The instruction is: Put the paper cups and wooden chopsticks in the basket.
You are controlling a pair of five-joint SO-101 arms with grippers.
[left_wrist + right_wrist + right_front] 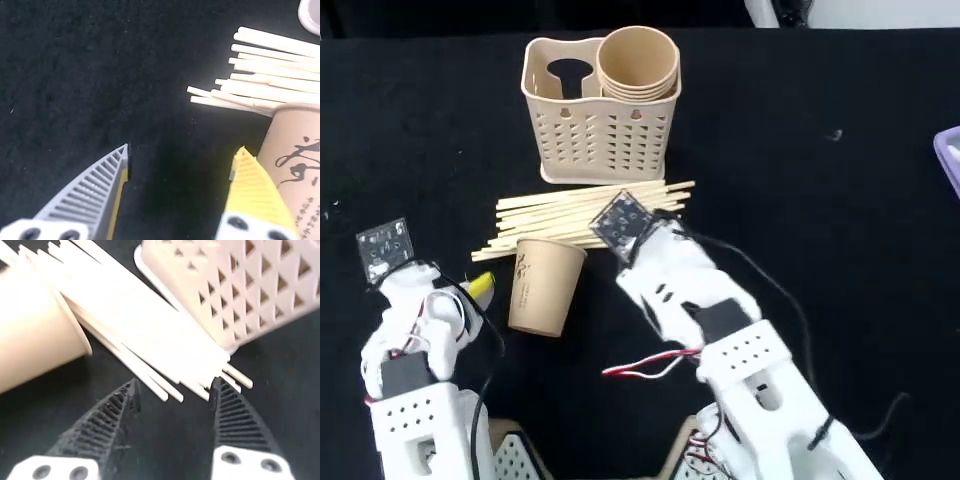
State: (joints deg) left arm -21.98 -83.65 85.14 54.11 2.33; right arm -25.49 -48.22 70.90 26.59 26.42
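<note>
A beige perforated basket point(592, 135) stands at the back of the table, with a stack of paper cups point(638, 62) in its right compartment. In front of it lies a pile of wooden chopsticks point(575, 214). A single paper cup point(544, 286) lies on its side, its mouth against the chopsticks. My right gripper point(172, 390) is open just short of the chopsticks point(140, 330), near the basket point(240, 285) and the cup point(35, 335). My left gripper point(180, 155) is open beside the cup point(295, 155), its yellow finger point(252, 182) close to the cup wall.
The table is covered in black cloth point(820, 200). A purple object point(949, 155) sits at the far right edge. Loose red and white wires point(645, 367) hang by the right arm.
</note>
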